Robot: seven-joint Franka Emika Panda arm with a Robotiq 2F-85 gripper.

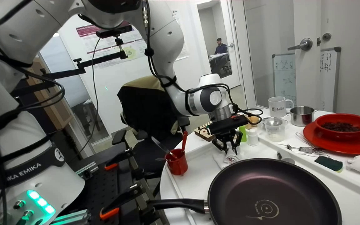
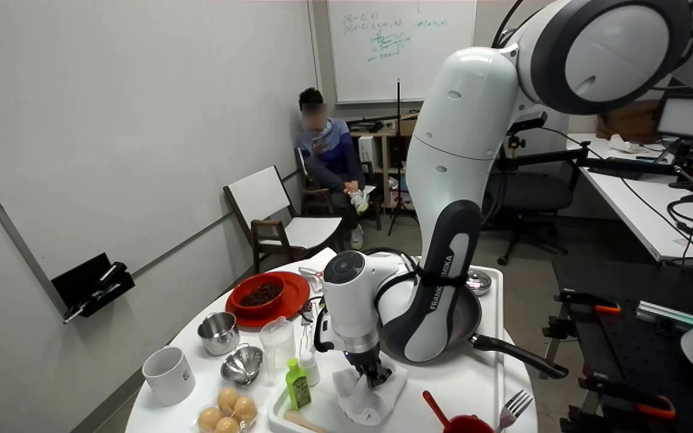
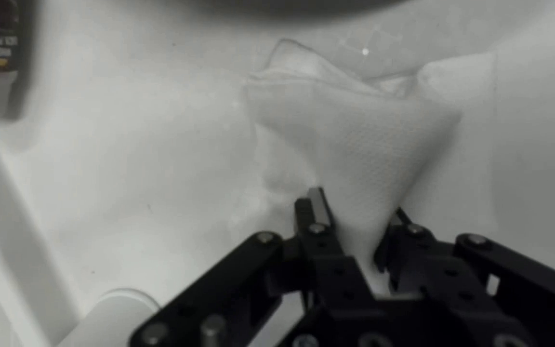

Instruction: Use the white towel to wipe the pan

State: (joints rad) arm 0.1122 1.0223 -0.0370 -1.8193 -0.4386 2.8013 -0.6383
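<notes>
White counter (image 2: 160,418): towel (image 2: 361,403) in the pincer (image 3: 358,205), pan (image 1: 295,184) close by

Tray (image 2: 452,379): one, white, low-walled, set on the counter.
Towel: one, creased, spread on the tray near the pan; whether the two touch cannot be told.
Pan: one, dark, face up, its handle (image 1: 180,204) jutting past the tray's wall.
Pincer: drawn nearly together, a raised fold of towel nipped between its fingers (image 3: 319,207); the rest of the cloth loose below.
Also near: bottle (image 2: 298,388), green; shaker (image 1: 252,139), white.

Step in hand, as judged: securing the towel for lifting; the wipe itself not yet begun.

Handling notes. Test the nip with a small lift; should the fold creep, set down and take a deeper bite. Raise straight up until the loose hem clears the pan's rim, giving bottle and shaker a wide berth. Carry over the pan with cloth hanging below the fingers, so that fabric, not hard tips, should meet the surface. Lower gently to the middle, then wipe in broad, level arcs outward to the wall. Light pressure advised: nothing seen braces the pan, and a heavy push would probably slide it or swing the handle.
</notes>
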